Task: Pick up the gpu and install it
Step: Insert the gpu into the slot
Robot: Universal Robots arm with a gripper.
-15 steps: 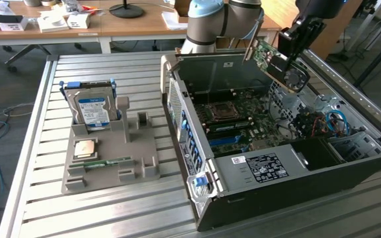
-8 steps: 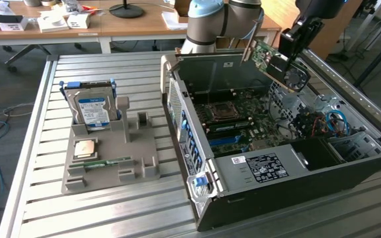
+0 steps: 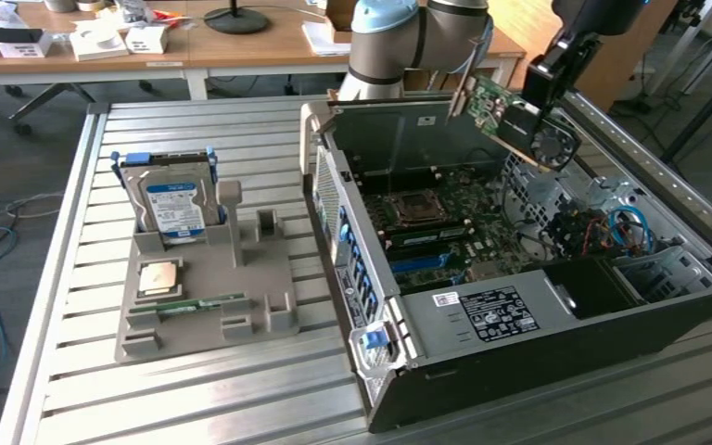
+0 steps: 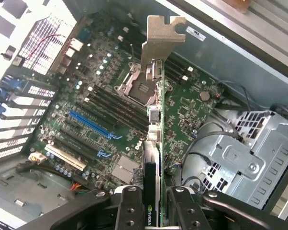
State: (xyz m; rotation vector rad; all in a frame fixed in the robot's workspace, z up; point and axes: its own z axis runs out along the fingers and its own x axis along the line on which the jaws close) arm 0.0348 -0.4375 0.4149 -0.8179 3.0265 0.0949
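Here, the hand [image 4: 155,195] is pinching the gpu [image 3: 523,119], holding it above the open computer case [image 3: 455,394], upper right in the exterior view.

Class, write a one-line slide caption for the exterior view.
The gripper holds the gpu tilted above the open computer case; a hard drive stands in the gray tray beside it.

Hard drive [image 3: 173,206] upright in grey holder [image 3: 263,278] on slatted table [image 3: 71,389]
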